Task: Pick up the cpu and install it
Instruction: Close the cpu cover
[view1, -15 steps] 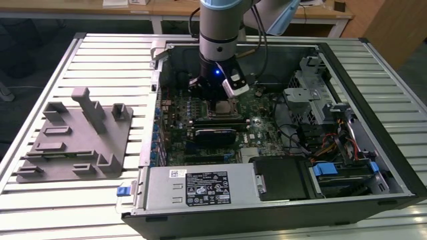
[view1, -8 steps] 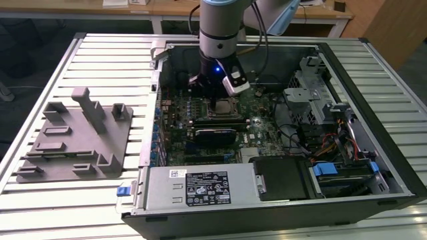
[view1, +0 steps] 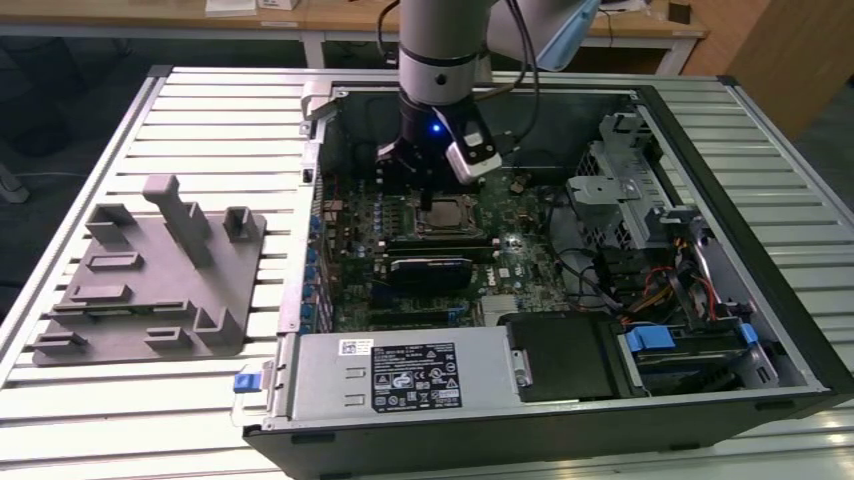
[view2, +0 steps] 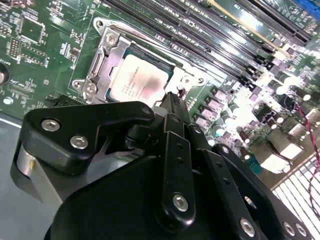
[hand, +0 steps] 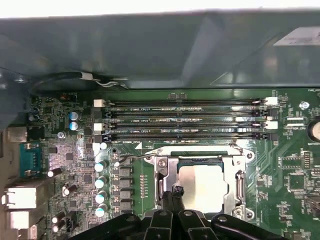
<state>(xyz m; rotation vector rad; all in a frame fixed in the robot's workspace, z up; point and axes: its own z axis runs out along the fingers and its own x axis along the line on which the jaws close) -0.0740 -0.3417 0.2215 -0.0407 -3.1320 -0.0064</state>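
Silvery-grey square cpu (hand: 202, 187) in dark socket frame (hand: 162, 175), likely light, stiff, fragile, best held by edges; black gripper (hand: 177, 192) just beside, jaws pressed together.

Pale grey arm (view1: 434, 45), blue light (view1: 437, 128), black gripper (view2: 172, 102), silver screws (view2: 180, 202), black cable (view1: 535, 60)

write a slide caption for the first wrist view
The cpu lies in the socket, with the shut gripper at the socket's edge.
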